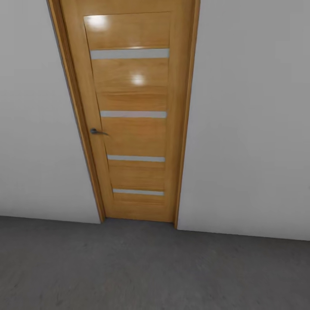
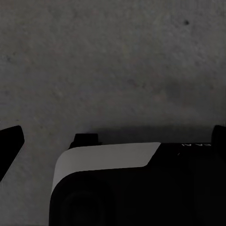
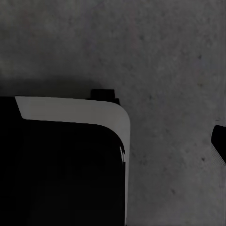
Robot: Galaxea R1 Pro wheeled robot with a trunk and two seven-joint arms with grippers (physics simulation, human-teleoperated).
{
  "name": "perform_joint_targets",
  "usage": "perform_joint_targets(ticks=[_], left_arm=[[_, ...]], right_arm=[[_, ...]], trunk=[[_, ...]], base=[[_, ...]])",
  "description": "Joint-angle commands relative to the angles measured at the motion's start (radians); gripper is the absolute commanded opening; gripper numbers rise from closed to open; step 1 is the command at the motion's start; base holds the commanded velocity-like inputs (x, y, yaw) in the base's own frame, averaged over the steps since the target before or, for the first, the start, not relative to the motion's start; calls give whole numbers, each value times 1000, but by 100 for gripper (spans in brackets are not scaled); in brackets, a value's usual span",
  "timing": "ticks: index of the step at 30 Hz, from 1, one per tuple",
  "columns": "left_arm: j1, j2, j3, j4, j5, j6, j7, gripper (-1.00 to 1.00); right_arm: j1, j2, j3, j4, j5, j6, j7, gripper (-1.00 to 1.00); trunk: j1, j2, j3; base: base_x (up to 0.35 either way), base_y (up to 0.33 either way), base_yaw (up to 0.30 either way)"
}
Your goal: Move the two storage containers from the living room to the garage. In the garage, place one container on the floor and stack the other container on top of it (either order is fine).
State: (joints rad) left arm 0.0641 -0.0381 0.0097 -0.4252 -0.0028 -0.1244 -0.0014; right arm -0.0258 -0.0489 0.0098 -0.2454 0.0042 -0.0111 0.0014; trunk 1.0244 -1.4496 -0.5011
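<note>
The two storage containers are out of view. I face a shut wooden door point(image 1: 133, 116) with a grey handle point(image 1: 97, 131), set in a plain white wall point(image 1: 249, 129) over the garage's dark grey concrete floor point(image 1: 155, 267). My left gripper point(image 2: 114, 141) hangs over that floor point(image 2: 113, 61), its dark fingertips point(image 2: 9, 150) far apart at the picture's edges with nothing between them. My right gripper point(image 3: 113, 141) also points at the floor point(image 3: 169, 56). One of its fingertips point(image 3: 219, 141) sits far out at the edge, and it holds nothing.
Part of my own black-and-white base point(image 2: 122, 183) lies under the left gripper, and its corner point(image 3: 70, 155) under the right one. The door frame point(image 1: 183, 142) meets the floor about a body length ahead. Bare concrete spreads to both sides.
</note>
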Motion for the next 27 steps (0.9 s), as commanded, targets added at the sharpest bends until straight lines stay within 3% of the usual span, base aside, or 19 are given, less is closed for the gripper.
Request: perform_joint_targets(ticks=[1,16,27], left_arm=[[0,0,1,-1,0,-1,0,100],[0,-1,-1,-1,1,1,0,100],[0,-2,-5,-1,1,5,-1,100]], right_arm=[[0,0,1,0,0,-1,0,100],[0,0,1,0,0,-1,0,100],[0,0,1,0,0,-1,0,100]], trunk=[[1,0,-1],[1,0,-1],[-42,77,34]], base=[[313,61,0],[74,15,0],[2,0,0]])
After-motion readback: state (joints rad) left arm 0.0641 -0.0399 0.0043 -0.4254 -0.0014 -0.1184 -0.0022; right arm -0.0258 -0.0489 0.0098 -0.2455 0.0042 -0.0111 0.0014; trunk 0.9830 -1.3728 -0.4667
